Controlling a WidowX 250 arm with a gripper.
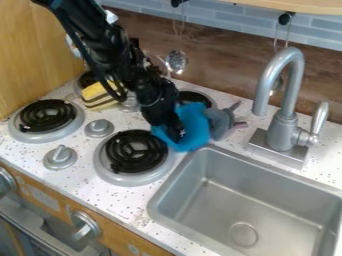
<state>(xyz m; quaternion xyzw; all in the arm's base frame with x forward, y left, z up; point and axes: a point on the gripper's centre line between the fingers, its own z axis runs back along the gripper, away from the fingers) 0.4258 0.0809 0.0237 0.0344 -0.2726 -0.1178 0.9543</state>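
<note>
Your hand hangs tilted against the left part of a crumpled-looking blue thing; you cannot tell from here whether it is released or clenched on it. The blue thing sits on the bench, between the back right burner and the near left stretch of the sink's far rim, close to that corner. Against its right side lies a small grey plush toy, with a strip of speckled bench between it and the faucet.

Just left and nearer you is the front right burner, its metal ring close to the sink; only a narrow band of bench separates them. Beyond your arm's left side, a yellow block with dark stripes leans by the back left burner. Farther out come two stove knobs, the front left burner and the wooden side panel. Behind, a slotted spoon hangs along the back wall.
</note>
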